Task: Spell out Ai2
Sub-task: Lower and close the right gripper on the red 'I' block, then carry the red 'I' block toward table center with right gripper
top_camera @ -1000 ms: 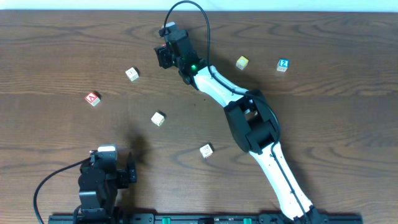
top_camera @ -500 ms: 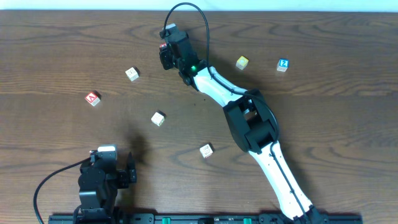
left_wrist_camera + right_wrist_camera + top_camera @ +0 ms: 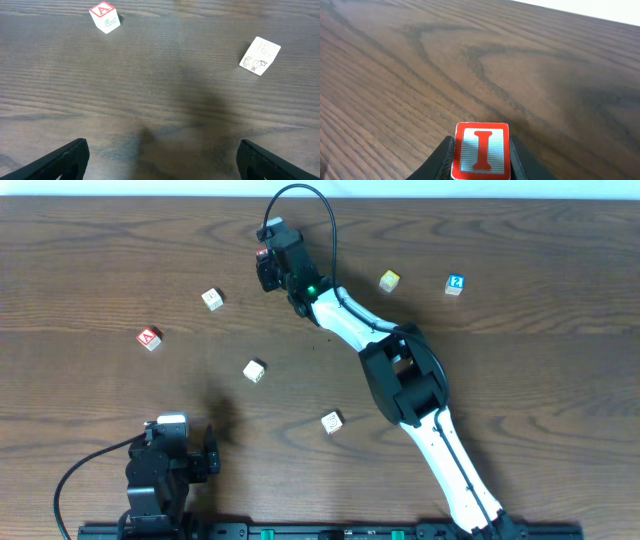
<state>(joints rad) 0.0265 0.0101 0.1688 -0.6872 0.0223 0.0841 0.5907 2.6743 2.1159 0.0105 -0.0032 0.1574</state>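
At the moment of inspection the right hand (image 3: 266,264) was extended to the far side of the surface (image 3: 520,370) and was closed on the "I" cube (image 3: 481,150), one dark finger pressed against each side face and the red letter face turned toward the wrist camera. Whether the cube's underside was clear of the surface could not be established from either view. The left hand (image 3: 162,152) rested near its base with its fingers spread wide and nothing between them. The "A" cube (image 3: 149,338) lay at the left of the surface, well apart from the "2" cube (image 3: 455,284) at the far right; neither was touched by a hand. A yellow-green cube (image 3: 389,280) sat near the "2" cube. Three cream cubes (image 3: 212,299) (image 3: 254,370) lay scattered between the arms. No letters were yet placed in a row. In my judgement the letter cubes are light, rigid and not fragile, with smooth flat faces that could slip or twist under an off-centre pinch. They are best taken across two opposite side faces, squarely and near mid-height, leaving the letter face uncovered. Their small size leaves little margin for a misaligned approach, and a finger brushing an edge could push a cube aside.
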